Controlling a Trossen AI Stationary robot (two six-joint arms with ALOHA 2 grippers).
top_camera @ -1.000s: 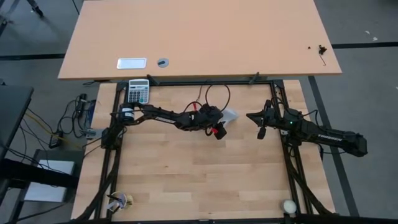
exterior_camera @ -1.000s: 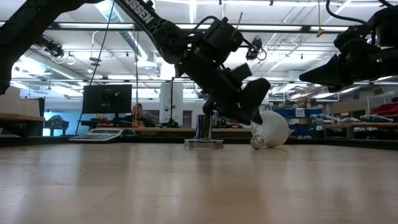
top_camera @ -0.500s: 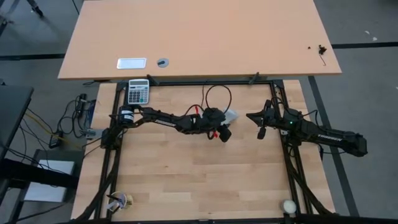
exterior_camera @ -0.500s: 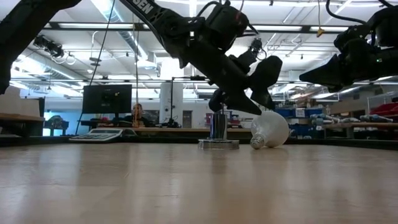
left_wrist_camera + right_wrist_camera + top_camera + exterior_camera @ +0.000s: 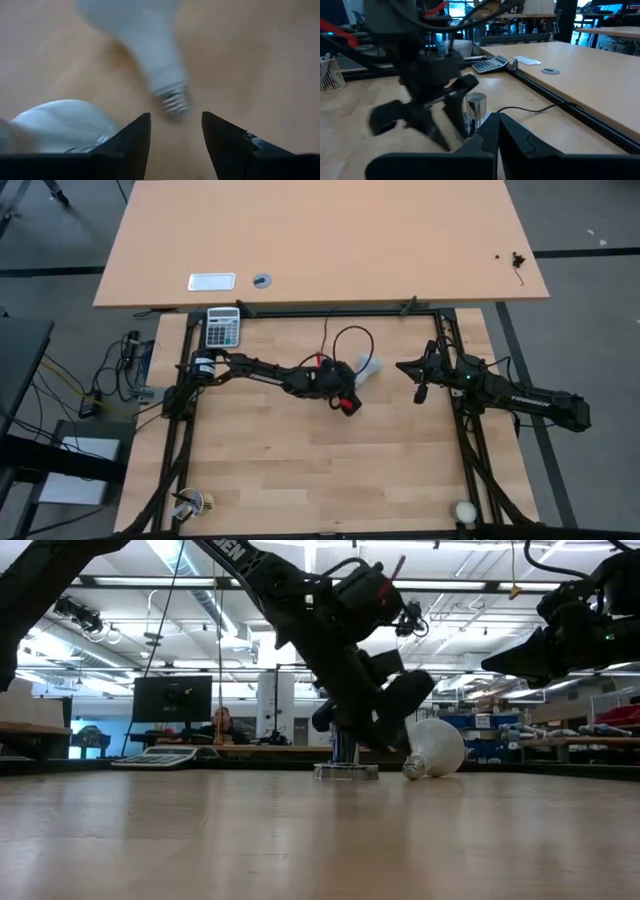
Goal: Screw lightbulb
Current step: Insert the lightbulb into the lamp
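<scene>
Hovering open, the left gripper faces the lightbulb; right gripper closed.

A silver socket stands upright just beside the left jaws, and its black cord loops away beyond them. A calculator lies well apart from the left jaws, at the table's far edge. A cream ball sits well apart from the right jaws, at the near edge. Far past both, there is a monitor and what seems to be a seated person.
</scene>
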